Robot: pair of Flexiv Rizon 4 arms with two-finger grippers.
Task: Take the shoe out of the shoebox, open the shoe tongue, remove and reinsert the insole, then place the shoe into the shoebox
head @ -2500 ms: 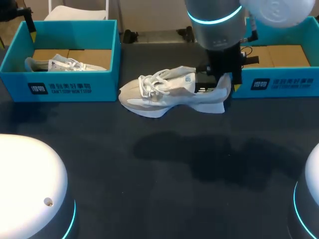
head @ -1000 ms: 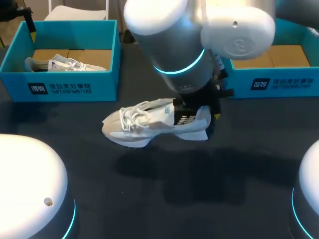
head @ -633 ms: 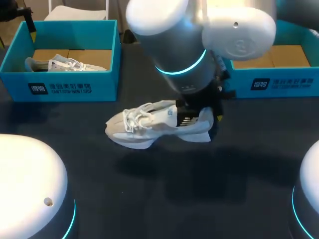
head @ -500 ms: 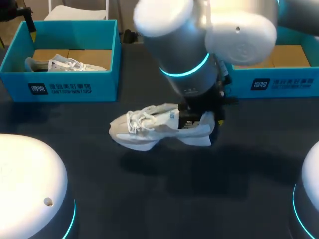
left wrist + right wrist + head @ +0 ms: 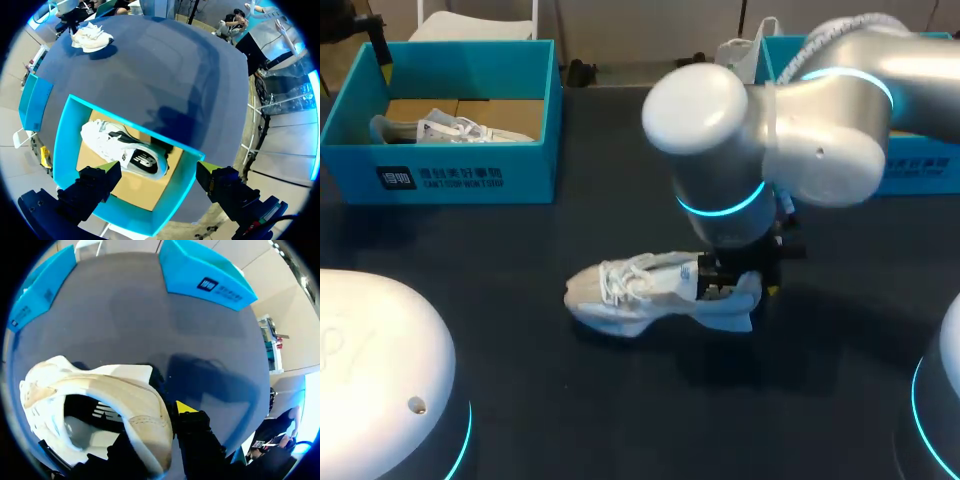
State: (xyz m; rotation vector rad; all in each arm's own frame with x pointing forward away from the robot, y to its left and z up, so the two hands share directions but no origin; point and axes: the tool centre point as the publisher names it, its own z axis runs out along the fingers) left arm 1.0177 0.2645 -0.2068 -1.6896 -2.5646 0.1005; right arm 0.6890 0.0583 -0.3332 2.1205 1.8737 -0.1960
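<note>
White and cream, the shoe point(image 5: 655, 290) now sits in the middle of the frame in the head view, toe pointing to the frame's left, well apart from both boxes. A couple of seconds ago it hung just beside the right shoebox point(image 5: 920, 165) at the upper right. Since then the right arm point(image 5: 770, 150) has swung it toward the centre of the desk point(image 5: 620, 420) and brought it lower. Its shadow now lies tight under the sole, though I cannot tell whether the sole actually touches.

The right hand point(image 5: 738, 288) is clamped on the heel. In the right wrist view the heel collar stands between its fingers, one yellow tip point(image 5: 186, 406) pressed on the outside. The left hand point(image 5: 156, 172) hangs open above the left shoebox point(image 5: 450, 175) at the upper left, where a second shoe point(image 5: 440, 128) lies untouched.

Taking the shoe out looks finished. The tongue and insole work is all left to do, and the shoe is now placed where both arms can probably reach it
</note>
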